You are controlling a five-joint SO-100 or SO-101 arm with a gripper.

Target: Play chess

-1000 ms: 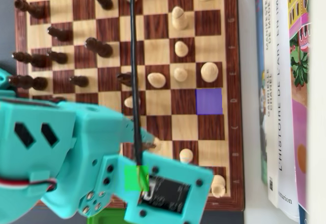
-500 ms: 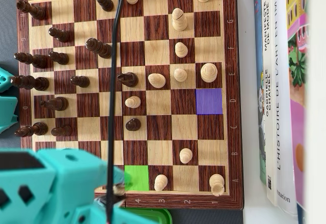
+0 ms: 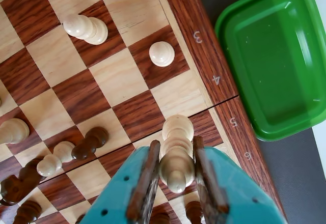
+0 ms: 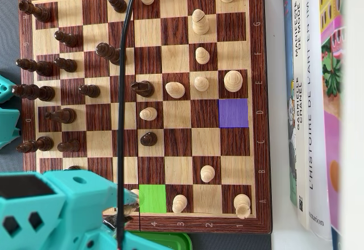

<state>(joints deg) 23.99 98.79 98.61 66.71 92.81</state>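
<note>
We judge the game mid-course on the chessboard: pieces of both colours stand scattered, and a purple square and a green square are marked (likely a move's ends). Our tool is narrowed around a light chess piece, near the board's numbered edge, beside the green tray

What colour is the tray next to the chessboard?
Green; the tray shows best in the wrist view, lying off the board's numbered edge.
</note>
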